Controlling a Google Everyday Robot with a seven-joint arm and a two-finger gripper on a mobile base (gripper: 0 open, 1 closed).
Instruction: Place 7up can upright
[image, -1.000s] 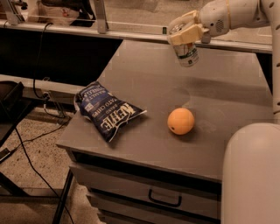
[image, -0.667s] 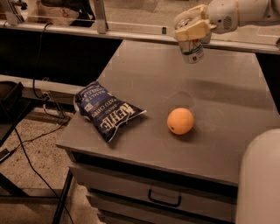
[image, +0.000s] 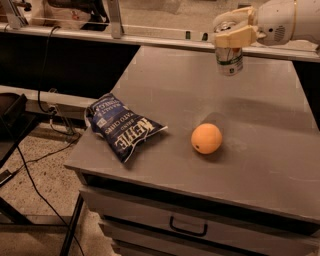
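Observation:
The 7up can (image: 229, 58) is silver-white with green markings and hangs upright in the air over the far part of the grey table (image: 165, 90). My gripper (image: 231, 28) is at the top right of the camera view, shut on the can's upper part, with its cream fingers (image: 239, 36) around the rim. The can's bottom is clear of the table top. The white arm runs off to the right edge.
An orange fruit (image: 206, 138) lies on the table in front of the can. A dark blue Kettle chips bag (image: 121, 126) lies near the table's left front edge. Drawers with a handle (image: 188, 229) sit below. Cables trail on the floor at left.
The gripper and can have shifted right and slightly up. The arm's near white part has left the lower right of the view. Orange and chips bag have not moved.

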